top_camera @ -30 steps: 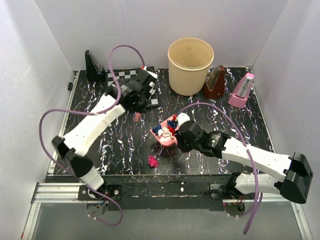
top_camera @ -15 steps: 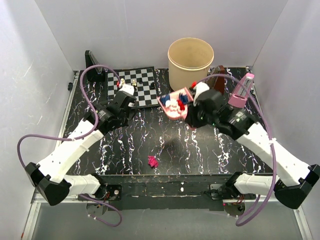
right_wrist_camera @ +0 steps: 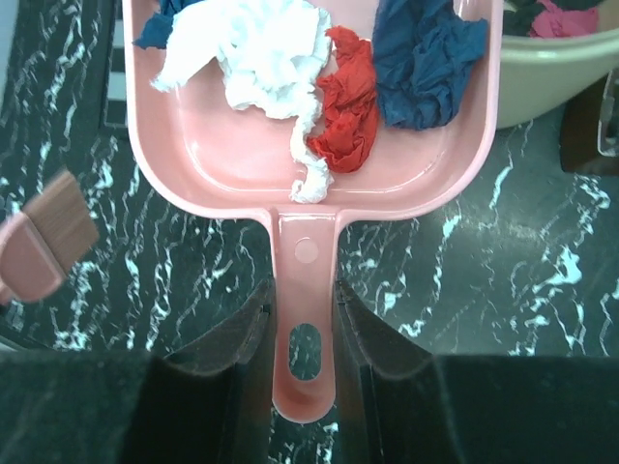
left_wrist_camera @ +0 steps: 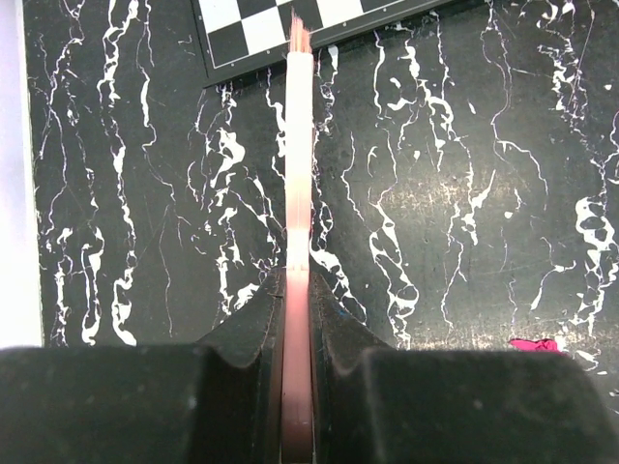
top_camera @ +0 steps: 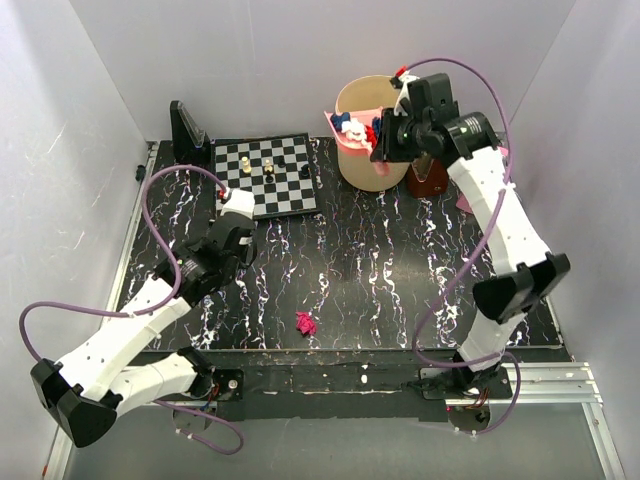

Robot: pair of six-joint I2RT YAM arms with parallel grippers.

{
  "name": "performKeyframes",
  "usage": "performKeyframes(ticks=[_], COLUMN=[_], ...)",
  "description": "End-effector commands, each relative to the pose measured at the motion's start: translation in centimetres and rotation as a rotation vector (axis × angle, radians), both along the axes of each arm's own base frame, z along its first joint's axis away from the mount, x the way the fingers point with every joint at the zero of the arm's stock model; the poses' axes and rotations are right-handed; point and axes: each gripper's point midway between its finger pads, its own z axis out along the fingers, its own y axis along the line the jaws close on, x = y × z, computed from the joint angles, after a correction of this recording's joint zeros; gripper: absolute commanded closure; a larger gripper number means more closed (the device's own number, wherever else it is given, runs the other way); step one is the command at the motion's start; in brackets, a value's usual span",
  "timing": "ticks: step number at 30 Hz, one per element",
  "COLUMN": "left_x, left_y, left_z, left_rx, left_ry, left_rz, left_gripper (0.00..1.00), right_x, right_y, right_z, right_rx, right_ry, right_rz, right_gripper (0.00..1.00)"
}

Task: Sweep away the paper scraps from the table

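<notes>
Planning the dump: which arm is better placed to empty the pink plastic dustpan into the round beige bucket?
Right: its jaws clamp the dustpan handle, paper scraps aboard, beside the bucket rim. Left holds only a pink brush.

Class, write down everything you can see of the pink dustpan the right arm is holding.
The dustpan is glossy pink plastic: a shallow, round-cornered tray with a raised rim and a short flat handle pierced by an oval slot. The right gripper is shut on that handle. Crumpled white, red and dark blue paper scraps lie in the tray. The top view shows it held above the table, beside the rim of the cream bin.
</notes>
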Motion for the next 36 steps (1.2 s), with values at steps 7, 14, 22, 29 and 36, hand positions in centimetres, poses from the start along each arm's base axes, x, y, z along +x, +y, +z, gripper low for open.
performKeyframes(ticks=[7, 14, 22, 29, 36], left_x=[0.5, -0.3, -0.4, -0.5, -0.4], left_y=[-0.8, -0.1, -0.3, -0.1, 0.4], left_z=[0.8, 1.8, 1.6, 1.3, 0.9], left_rx=[-0.073, -0.106, -0.111, -0.102, -0.072], left_ry=[-0.077, -0.126, -0.114, -0.111, -0.099], left_rz=[-0.025, -0.026, -0.038, -0.03, -0.003], left_gripper=[1.0, 1.0, 1.0, 1.0, 1.0], right_x=[8.2, 10.1, 12.0, 13.9, 14.2], right_y=[1.2, 0.8, -0.2, -0.8, -2.9], right_z=[3.3, 4.3, 6.1, 7.2, 5.0], right_rx=[0.465, 0.731, 0.991, 1.187, 1.389], right_ry=[0.018, -0.003, -0.007, 0.042, 0.127], right_rz=[0.09, 0.159, 0.155, 0.128, 0.048], right_gripper=[0.99, 0.99, 0.99, 0.99, 0.99])
